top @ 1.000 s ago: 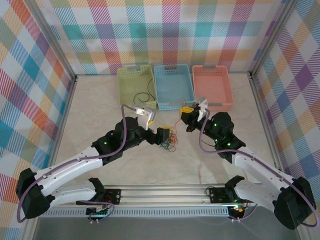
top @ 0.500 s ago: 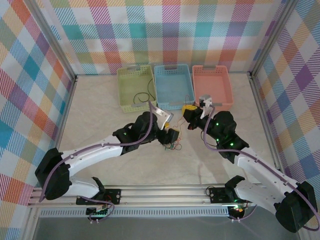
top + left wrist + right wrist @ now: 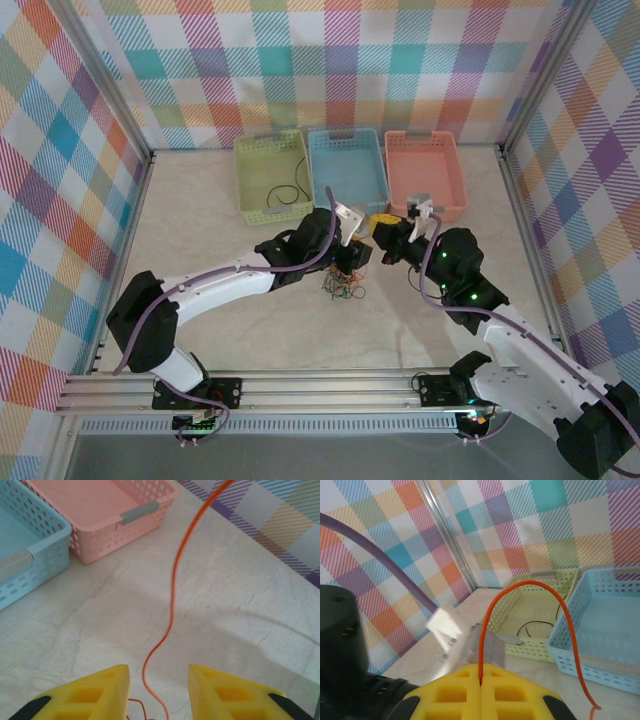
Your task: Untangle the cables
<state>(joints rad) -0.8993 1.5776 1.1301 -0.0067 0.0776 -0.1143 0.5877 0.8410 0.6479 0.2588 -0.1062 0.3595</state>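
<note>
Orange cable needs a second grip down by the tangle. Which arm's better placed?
Left. The left gripper sits by the tangle with the orange cable running between its parted fingers, so it likely only has to close. The right gripper is shut on that same cable, away from the tangle.

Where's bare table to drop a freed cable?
Bare table between the left wall and left arm; also the near strip along the front rail. Blue basket and pink basket are empty. Crowded: cable tangle by the left tool and right tool.
</note>
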